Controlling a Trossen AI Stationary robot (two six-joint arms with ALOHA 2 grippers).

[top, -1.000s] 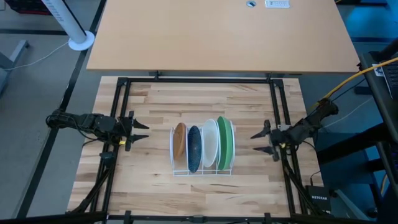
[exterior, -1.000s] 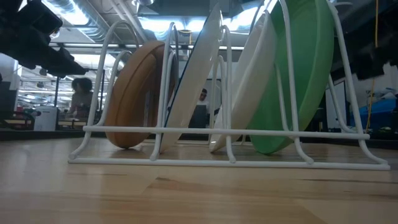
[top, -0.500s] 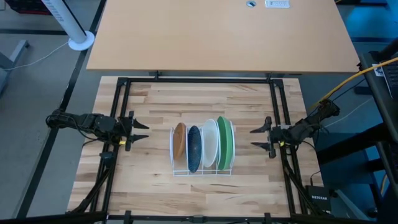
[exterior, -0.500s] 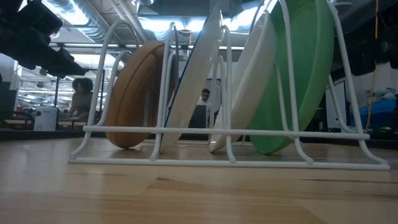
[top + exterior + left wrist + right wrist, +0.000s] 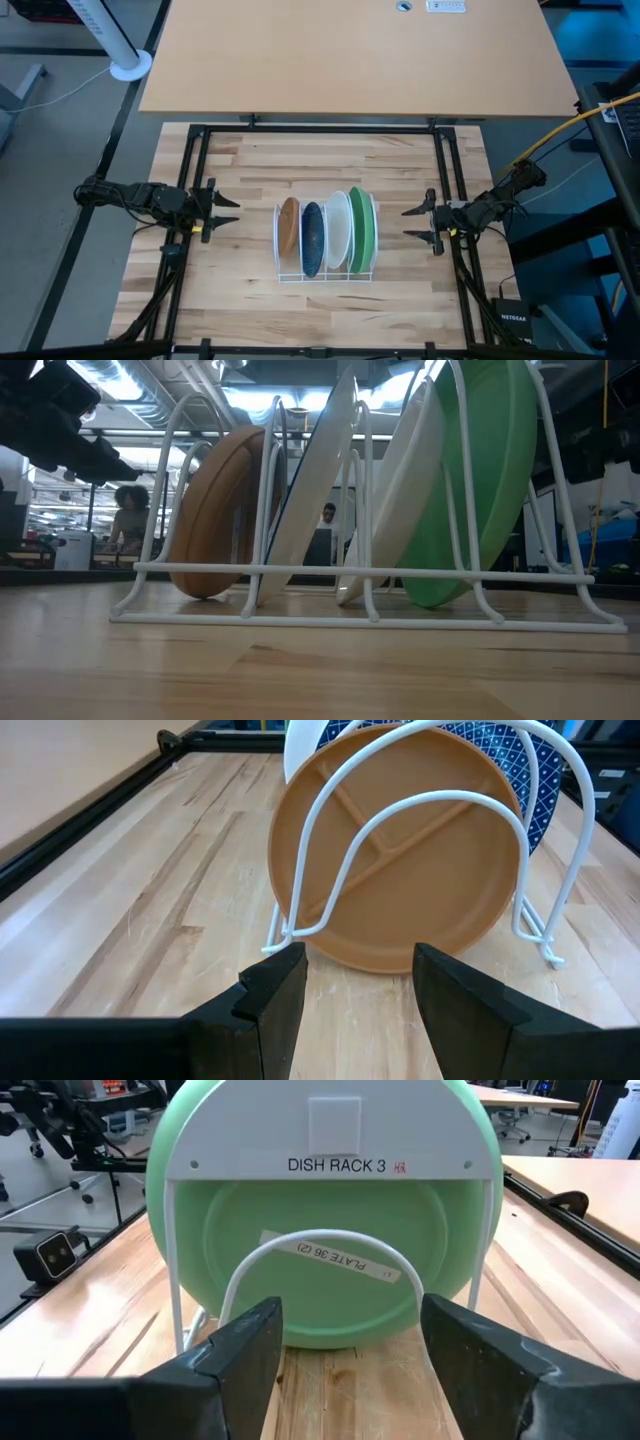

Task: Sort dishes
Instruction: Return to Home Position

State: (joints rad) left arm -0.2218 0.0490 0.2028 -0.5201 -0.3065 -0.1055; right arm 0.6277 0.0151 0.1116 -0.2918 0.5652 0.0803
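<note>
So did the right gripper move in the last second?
Yes, slightly: the right gripper drifted toward the far edge of the table, judged against the white rack.

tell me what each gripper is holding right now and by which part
Nothing is held. The left gripper and right gripper are both open and empty, either side of the white wire dish rack.

My left gripper (image 5: 234, 212) hovers low at my left side, fingers spread, pointing inward; my right gripper (image 5: 406, 222) mirrors it at my right, fingers likewise apart, facing it
</note>
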